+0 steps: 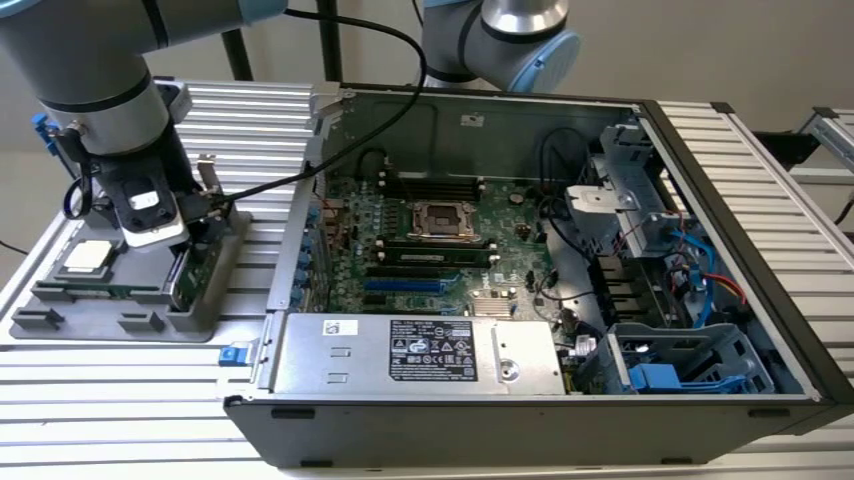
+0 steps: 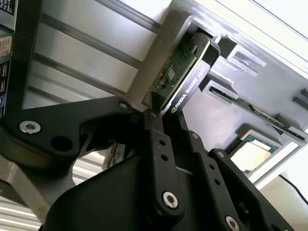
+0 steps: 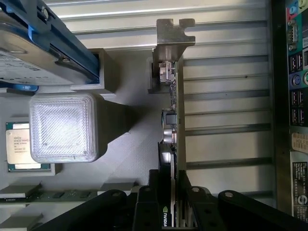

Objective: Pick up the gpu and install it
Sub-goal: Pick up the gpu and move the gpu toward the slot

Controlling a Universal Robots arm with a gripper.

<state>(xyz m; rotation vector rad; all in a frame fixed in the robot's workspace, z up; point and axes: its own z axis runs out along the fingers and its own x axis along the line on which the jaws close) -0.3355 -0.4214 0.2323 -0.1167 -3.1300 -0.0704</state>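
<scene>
The gripper (image 3: 169, 193) is clamped across both faces of the gpu (image 3: 174, 110); the card stands on edge in a grey tray (image 1: 80, 322) at the exterior view's left, beside the open computer case (image 1: 441, 432); it looks light, stiff and fragile; best held by the cooler and board edge.

Grey arm (image 1: 91, 75), blue joint caps (image 1: 558, 52), black tool (image 3: 171, 192)

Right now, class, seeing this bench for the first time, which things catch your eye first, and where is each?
The open computer case takes up the exterior view's centre and right, its green motherboard laid bare. At that view's left the robot arm reaches down over a grey holder, its gripper at the gpu, which stands on edge there.
</scene>
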